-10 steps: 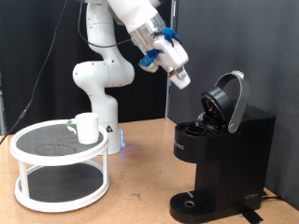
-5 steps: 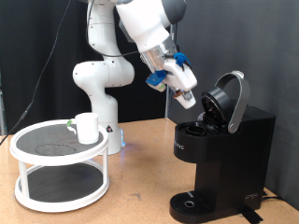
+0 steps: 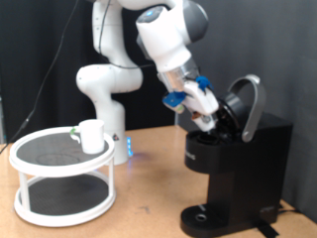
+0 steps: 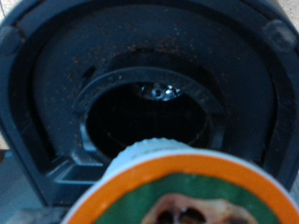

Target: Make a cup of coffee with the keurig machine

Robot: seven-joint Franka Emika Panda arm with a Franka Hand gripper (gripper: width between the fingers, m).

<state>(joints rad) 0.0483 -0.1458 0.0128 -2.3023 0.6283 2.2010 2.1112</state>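
- The end effector (image 3: 210, 117) sits at the mouth of the keurig (image 3: 238, 164), right at the open pod chamber under the raised lid (image 3: 245, 104).
- In the wrist view a pod (image 4: 182, 191) with an orange rim fills the near edge, close to the camera; the fingers themselves do not show there, and the exterior view is blurred, but they stand partly open, clenched on the pod.
- Just past the pod lies the keurig's round dark chamber (image 4: 145, 112), its black surround speckled with brown grounds.
- Well apart from the end effector, toward the exterior view's left, the cup (image 3: 92, 136) stands upright on the top tier of a white round rack (image 3: 61, 174).
- The rack and keurig both rest on the wooden tabletop (image 3: 149, 203).
- Beyond the rack stands the arm's white base (image 3: 104, 89).
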